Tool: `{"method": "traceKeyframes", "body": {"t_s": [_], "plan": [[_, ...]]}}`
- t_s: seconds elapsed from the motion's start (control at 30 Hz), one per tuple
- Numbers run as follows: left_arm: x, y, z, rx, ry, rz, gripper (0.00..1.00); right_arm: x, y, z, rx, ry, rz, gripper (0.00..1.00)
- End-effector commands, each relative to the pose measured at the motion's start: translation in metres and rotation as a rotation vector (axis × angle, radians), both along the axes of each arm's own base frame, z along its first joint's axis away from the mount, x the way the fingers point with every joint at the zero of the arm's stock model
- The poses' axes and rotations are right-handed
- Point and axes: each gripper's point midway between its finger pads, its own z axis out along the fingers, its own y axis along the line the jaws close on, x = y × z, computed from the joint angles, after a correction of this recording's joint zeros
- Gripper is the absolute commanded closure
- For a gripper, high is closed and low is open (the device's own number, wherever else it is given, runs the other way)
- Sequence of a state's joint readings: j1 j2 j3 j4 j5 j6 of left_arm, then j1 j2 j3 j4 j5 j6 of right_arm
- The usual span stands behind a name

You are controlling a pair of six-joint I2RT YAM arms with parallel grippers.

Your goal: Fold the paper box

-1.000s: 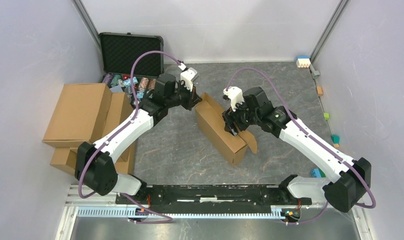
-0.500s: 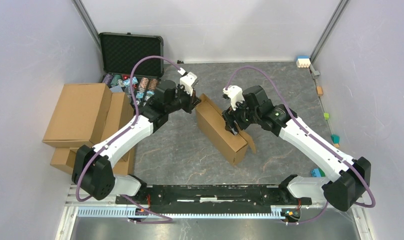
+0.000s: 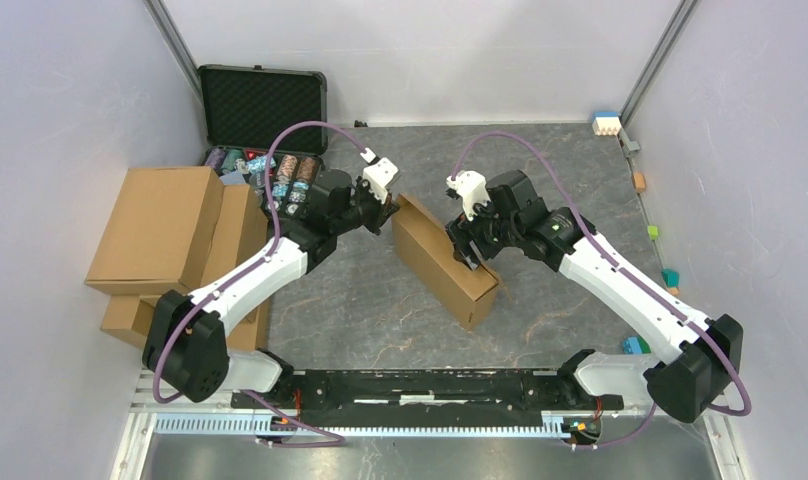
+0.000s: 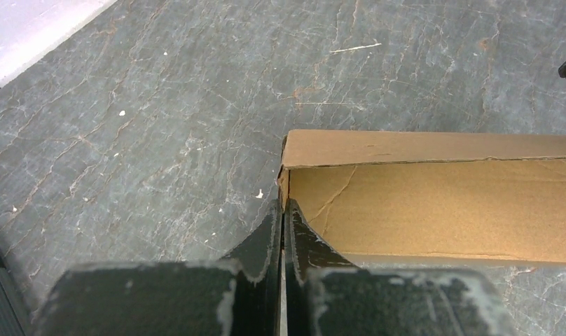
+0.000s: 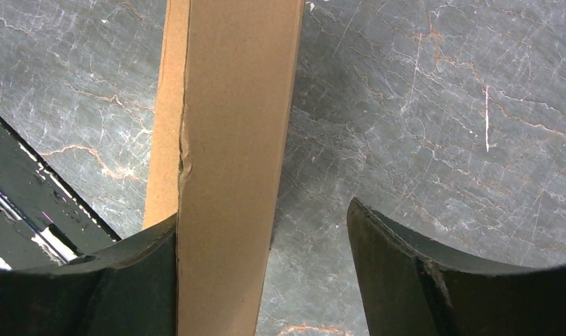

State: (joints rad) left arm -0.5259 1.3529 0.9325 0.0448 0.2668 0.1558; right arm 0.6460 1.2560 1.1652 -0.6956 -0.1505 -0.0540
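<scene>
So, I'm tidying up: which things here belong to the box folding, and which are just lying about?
Job: shallow brown corrugated cardboard box; left end effector; right end effector.
Lying about: stacked brown cartons; open black foam-lined case; small coloured blocks.

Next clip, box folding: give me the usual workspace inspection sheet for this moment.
Surface: table, grey and veined, a few pale specks.
Job's things: paper box lies diagonally mid-table, partly formed, one side open.
Clutter: stacked cartons at left; open black case and small coloured items behind them; small blocks along the right wall.
Grippers: left gripper shut at the box's far corner; right gripper open, straddling a cardboard panel that touches one finger.
Cables: purple cables arch over both wrists; no snag seen.
Surroundings: pale walls; black base rail at the near edge.
</scene>
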Motion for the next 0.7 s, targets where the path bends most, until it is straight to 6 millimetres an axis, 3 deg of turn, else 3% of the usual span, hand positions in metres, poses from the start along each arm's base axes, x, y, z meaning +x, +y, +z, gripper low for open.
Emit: {"method": "traceKeyframes", "body": {"t_s": [0.0, 0.27, 0.4, 0.47, 0.57, 0.67], "plan": [[-0.01, 0.014, -0.036, 0.094, 0.072, 0.001, 0.98, -0.001, -0.006, 0.006, -0.032, -0.008, 0.002, 0.22], [-0.018, 0.01, -0.037, 0.065, 0.13, 0.039, 0.98, -0.014, 0.006, 0.038, 0.083, -0.026, 0.047, 0.15], [-0.021, 0.012, -0.032, 0.016, 0.202, 0.117, 0.98, -0.028, 0.002, 0.028, 0.073, 0.012, 0.08, 0.1], [-0.025, 0.01, -0.03, -0.007, 0.216, 0.14, 0.98, -0.03, -0.001, 0.029, 0.073, 0.001, 0.075, 0.02], [-0.028, 0.01, -0.029, -0.003, 0.219, 0.176, 0.98, -0.038, 0.002, 0.038, 0.106, -0.002, 0.095, 0.02], [-0.033, 0.007, -0.03, 0.005, 0.22, 0.18, 0.97, -0.048, 0.008, 0.026, 0.045, 0.008, 0.12, 0.02]]}}
